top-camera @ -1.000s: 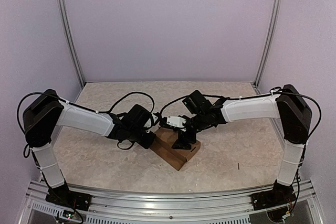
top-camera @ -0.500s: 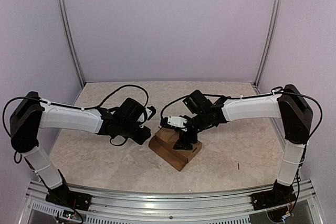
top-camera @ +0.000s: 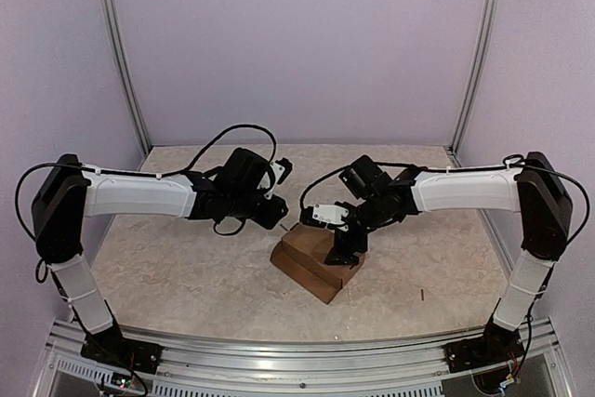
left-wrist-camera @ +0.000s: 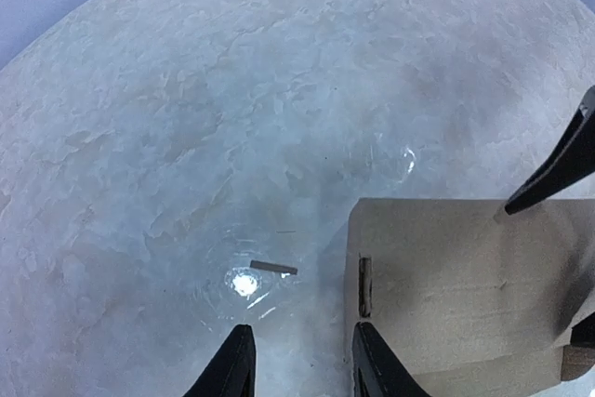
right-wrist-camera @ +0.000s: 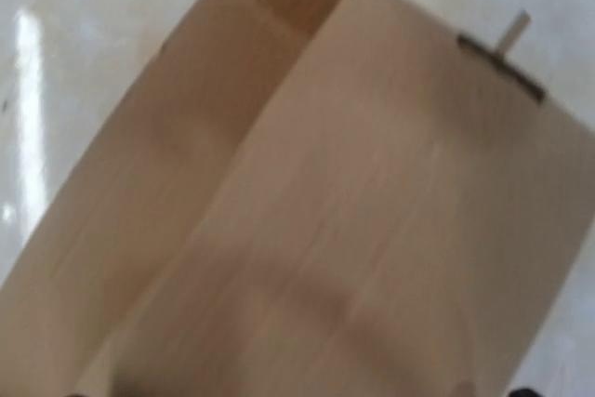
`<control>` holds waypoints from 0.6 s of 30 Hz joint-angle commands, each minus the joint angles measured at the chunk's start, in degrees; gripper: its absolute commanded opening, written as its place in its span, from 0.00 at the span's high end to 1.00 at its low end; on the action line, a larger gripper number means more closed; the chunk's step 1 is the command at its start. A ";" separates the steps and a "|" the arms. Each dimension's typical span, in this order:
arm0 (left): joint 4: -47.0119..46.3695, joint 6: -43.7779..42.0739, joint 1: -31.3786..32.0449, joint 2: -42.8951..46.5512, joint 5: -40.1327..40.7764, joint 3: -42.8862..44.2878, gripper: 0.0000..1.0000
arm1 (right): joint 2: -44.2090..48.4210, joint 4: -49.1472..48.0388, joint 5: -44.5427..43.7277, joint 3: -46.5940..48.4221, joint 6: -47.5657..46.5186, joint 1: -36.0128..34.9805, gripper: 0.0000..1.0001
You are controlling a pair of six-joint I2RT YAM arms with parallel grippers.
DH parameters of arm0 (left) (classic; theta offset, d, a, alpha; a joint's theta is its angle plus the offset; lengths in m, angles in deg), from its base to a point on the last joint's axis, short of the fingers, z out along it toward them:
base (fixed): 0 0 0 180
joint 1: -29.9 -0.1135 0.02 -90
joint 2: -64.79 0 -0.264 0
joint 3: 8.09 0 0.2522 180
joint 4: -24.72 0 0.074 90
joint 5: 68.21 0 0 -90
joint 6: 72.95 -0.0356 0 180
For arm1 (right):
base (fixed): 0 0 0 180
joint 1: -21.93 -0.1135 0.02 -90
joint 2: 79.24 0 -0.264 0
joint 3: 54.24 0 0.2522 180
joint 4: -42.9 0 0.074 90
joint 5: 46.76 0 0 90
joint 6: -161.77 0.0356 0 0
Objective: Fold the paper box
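Paper box [top-camera: 302, 256] sits mid tabletop [top-camera: 186, 267], maybe halfway by my guess: panels folded over, end flaps seemingly untucked, your right gripper [top-camera: 342, 250] spread wide on top, left gripper [left-wrist-camera: 302, 337] half-open, empty, just beside it.

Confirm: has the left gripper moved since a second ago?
Yes. The left gripper has pulled off the paper box, away from the near rail toward the back wall; its jaws stand open.

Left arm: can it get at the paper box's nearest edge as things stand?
Probably yes. The left jaws stand open right beside the paper box, with no real obstacle showing before its slotted edge. The right jaws are over its far side, off that path.
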State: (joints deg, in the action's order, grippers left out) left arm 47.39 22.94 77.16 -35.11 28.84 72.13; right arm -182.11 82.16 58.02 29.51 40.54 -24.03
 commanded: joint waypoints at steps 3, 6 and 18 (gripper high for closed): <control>-2.53 -0.72 0.97 -3.08 -0.58 2.00 0.65 | 7.05 1.53 -1.56 -5.92 -1.89 0.86 0.02; -6.81 -2.27 4.53 0.21 -0.76 -2.27 0.65 | 10.38 1.03 -2.40 -9.04 -3.70 1.99 0.02; -10.18 4.55 20.88 -1.07 0.40 -3.48 0.74 | 6.72 -2.80 5.46 -8.97 -0.04 10.42 0.07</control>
State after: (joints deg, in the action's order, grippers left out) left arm 38.87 23.24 96.40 -33.62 28.70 67.73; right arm -172.60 80.74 58.70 18.94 38.58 -14.91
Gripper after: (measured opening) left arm 0.277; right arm 0.932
